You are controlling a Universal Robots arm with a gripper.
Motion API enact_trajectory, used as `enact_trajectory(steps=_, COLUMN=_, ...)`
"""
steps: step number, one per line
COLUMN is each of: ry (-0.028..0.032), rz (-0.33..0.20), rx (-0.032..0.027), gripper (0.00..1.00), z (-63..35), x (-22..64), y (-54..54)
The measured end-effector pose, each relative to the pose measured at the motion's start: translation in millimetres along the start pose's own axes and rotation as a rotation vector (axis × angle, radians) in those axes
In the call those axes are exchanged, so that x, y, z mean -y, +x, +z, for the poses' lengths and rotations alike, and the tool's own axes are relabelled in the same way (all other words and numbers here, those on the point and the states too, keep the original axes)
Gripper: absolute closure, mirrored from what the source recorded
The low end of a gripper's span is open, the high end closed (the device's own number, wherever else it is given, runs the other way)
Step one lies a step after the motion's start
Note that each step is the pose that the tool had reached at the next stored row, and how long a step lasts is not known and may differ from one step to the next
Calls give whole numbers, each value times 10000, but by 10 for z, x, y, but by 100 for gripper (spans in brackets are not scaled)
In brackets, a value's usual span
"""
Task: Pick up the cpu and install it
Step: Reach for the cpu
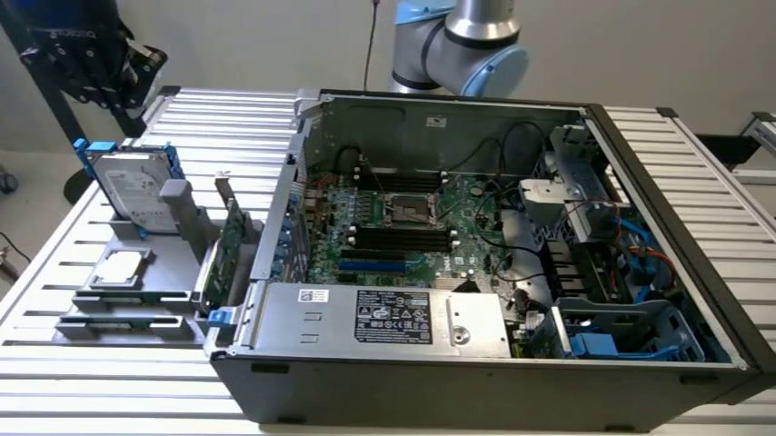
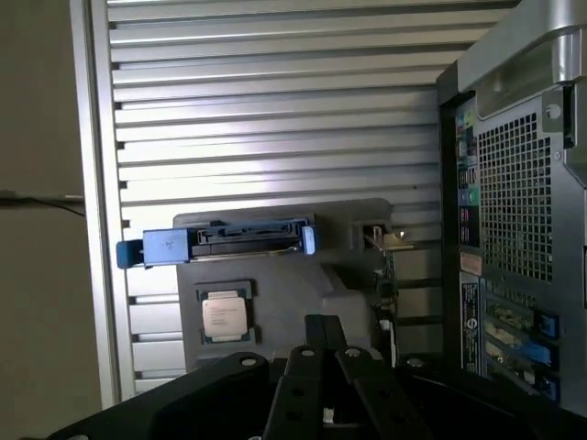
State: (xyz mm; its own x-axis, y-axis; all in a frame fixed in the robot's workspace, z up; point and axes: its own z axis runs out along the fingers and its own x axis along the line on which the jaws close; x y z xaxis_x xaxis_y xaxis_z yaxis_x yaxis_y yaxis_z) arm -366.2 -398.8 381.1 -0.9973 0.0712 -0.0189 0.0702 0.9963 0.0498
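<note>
the cpu (image 2: 224,315) lies flat in a recess of the grey holder (image 2: 275,275).

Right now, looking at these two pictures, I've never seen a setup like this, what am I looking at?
This is a robot arm at an open computer case lying on a slatted metal table. One picture comes from a camera off the arm, the other from a camera on its wrist, looking past its gripper. The gripper is shut and holds nothing. Beside the case, a grey holder carries a hard drive with blue rails and the cpu, a silver square lying flat.
</note>
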Motion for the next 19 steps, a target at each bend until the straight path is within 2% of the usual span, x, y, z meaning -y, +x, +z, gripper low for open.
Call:
enact_trajectory(steps=8, ry=36, rz=1, rx=-27, gripper=89, z=58, x=29, y=367)
enact_trajectory(steps=12, ry=83, rz=0, rx=-59, gripper=89, z=75, x=43, y=549)
enact_trajectory(steps=14, ry=152, rz=-1, rx=-80, gripper=89, z=77, x=48, y=627)
enact_trajectory(steps=15, ry=214, rz=-11, rx=-88, gripper=89, z=78, x=49, y=651)
enact_trajectory(steps=17, ry=352, rz=-68, rx=-101, gripper=89, z=80, x=50, y=682)
enact_trajectory(steps=19, ry=529, rz=-182, rx=-108, gripper=89, z=80, x=49, y=704)
